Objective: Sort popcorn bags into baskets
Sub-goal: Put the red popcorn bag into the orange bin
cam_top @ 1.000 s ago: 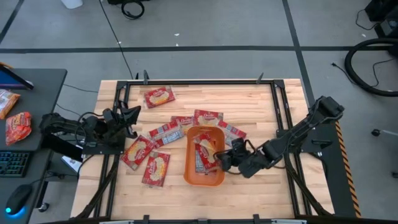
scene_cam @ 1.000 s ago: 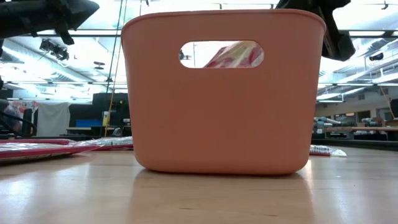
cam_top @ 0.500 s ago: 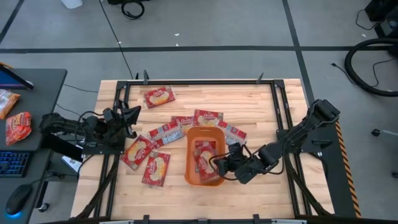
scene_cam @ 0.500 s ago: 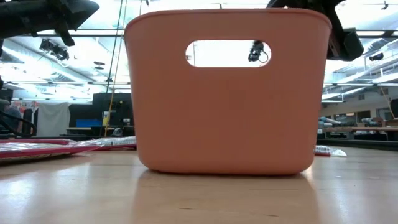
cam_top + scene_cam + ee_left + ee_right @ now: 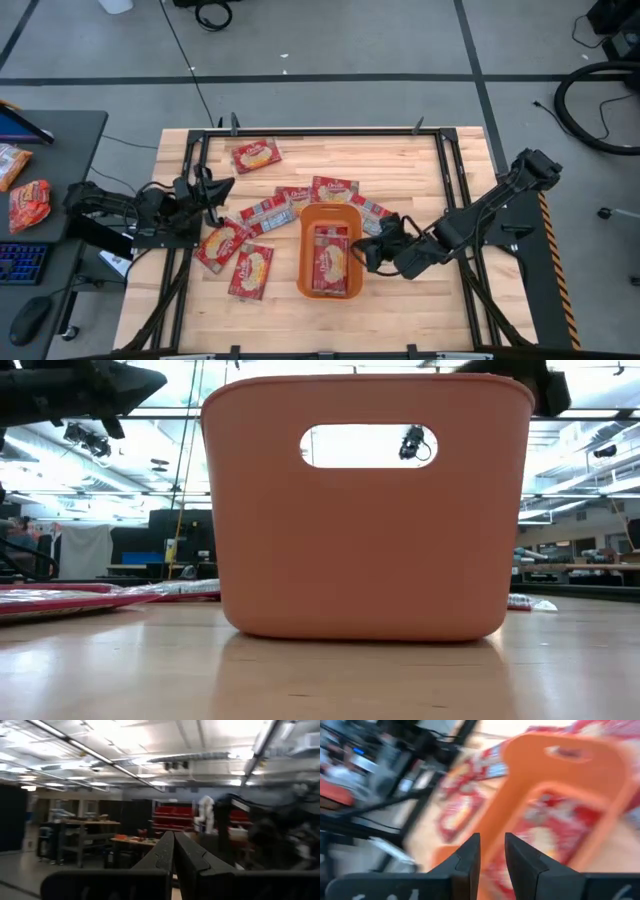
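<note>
The orange basket (image 5: 303, 252) (image 5: 365, 560) stands at the table's middle, toward the near edge. Red popcorn bags lie stacked on its floor. My right gripper (image 5: 368, 250) (image 5: 492, 847) hovers just right of the basket's right wall, open by a narrow gap and holding nothing. My left gripper (image 5: 222, 186) (image 5: 173, 842) waits shut above the table's left side. Several more red bags lie flat on the wood, left of the basket (image 5: 222, 243) (image 5: 250, 270) and behind it (image 5: 335, 188) (image 5: 268, 211).
One bag (image 5: 256, 154) lies alone near the far edge, and another (image 5: 374, 213) sits off the basket's far right corner. Black frame rails (image 5: 452, 180) run along the table's sides. Bare wood (image 5: 400, 160) lies toward the far right and along the near edge.
A second ago a bag stood tilted in the basket at my right gripper. It has since dropped flat in the basket. My right gripper first dipped toward the near edge, then drew back toward the table's right, clear of the basket.
</note>
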You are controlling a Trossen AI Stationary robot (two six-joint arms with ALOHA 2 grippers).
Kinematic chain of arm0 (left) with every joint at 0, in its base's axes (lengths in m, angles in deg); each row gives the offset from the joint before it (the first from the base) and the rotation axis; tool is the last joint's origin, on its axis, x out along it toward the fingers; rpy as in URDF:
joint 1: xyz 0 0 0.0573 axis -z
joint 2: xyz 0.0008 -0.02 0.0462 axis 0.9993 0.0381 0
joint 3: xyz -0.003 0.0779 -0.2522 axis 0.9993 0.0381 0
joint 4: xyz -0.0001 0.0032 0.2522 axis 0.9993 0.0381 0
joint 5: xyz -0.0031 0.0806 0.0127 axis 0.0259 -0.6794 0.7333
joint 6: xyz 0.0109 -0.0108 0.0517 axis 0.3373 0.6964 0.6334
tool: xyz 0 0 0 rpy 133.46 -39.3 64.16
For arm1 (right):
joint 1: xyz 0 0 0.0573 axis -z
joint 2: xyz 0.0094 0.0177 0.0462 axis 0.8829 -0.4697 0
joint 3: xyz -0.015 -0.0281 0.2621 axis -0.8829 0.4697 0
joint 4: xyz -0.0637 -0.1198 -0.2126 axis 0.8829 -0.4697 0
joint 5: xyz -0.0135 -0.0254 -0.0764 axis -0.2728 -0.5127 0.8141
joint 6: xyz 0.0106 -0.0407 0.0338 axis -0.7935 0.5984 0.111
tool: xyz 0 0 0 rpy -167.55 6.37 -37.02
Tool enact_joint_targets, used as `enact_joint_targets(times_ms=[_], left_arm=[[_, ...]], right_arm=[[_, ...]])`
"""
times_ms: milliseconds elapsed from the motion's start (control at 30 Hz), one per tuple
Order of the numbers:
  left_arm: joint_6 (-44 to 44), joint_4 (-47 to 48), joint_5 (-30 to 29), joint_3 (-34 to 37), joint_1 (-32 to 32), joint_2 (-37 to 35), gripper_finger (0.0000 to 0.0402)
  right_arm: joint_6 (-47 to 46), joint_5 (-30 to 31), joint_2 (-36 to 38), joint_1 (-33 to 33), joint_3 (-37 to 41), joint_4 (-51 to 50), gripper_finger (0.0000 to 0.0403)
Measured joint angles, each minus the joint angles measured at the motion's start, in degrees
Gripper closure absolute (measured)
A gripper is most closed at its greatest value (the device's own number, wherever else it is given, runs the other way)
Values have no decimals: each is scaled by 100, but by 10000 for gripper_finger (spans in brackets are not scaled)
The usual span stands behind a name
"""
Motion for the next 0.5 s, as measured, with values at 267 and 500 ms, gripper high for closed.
enact_joint_targets(times_ms=[267, 500], left_arm=[[-356, 340, 808, 0, 0, 406, 386], [-1240, 375, 894, 0, 0, 1061, 385]], right_arm=[[1268, -115, 392, 133, 0, -2400, 309], [1577, 48, 454, 286, 14, -3171, 309]])
